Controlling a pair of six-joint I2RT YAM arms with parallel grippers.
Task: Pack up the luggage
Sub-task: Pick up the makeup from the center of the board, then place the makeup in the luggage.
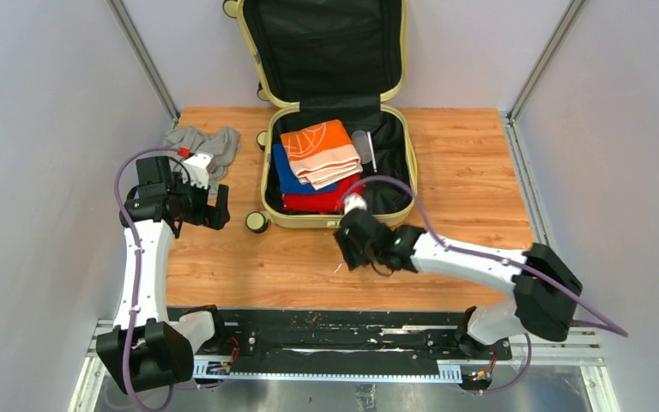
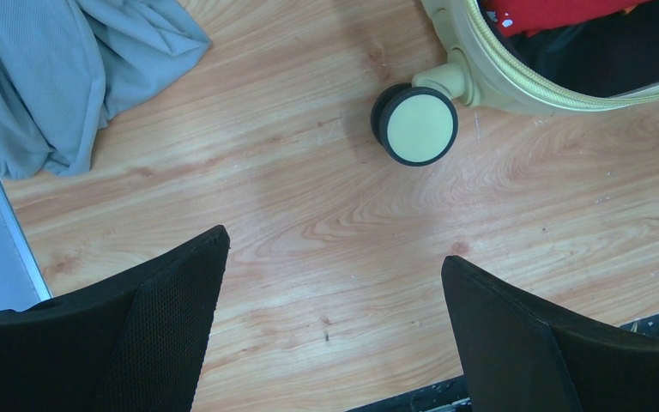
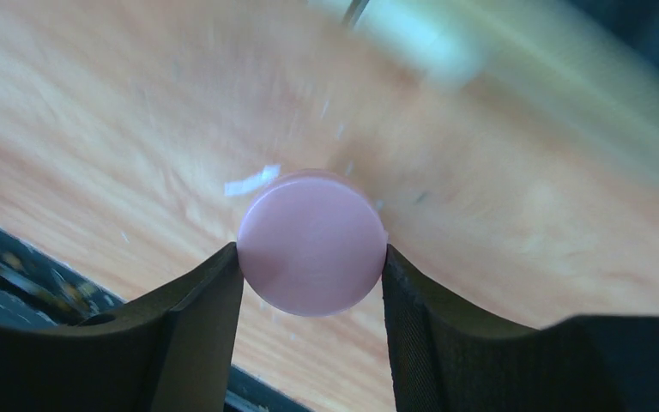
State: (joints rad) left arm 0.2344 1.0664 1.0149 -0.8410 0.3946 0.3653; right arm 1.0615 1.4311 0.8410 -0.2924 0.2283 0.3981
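Slip risk: your luggage (image 1: 309,222) lies open at the far middle of the table (image 1: 472,172), clothes (image 1: 319,154) inside.
Left gripper (image 2: 335,257) hangs spread wide near its wheel (image 2: 415,125); right gripper (image 3: 309,251) pinches a pink disc (image 3: 311,232) by its rim, which could squirt free or clip the shell.

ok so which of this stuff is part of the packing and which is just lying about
For the job: luggage, folded clothes in it, pink disc between the right fingers, probably the grey cloth beside the case.
Just lying about: small white scrap on the table.
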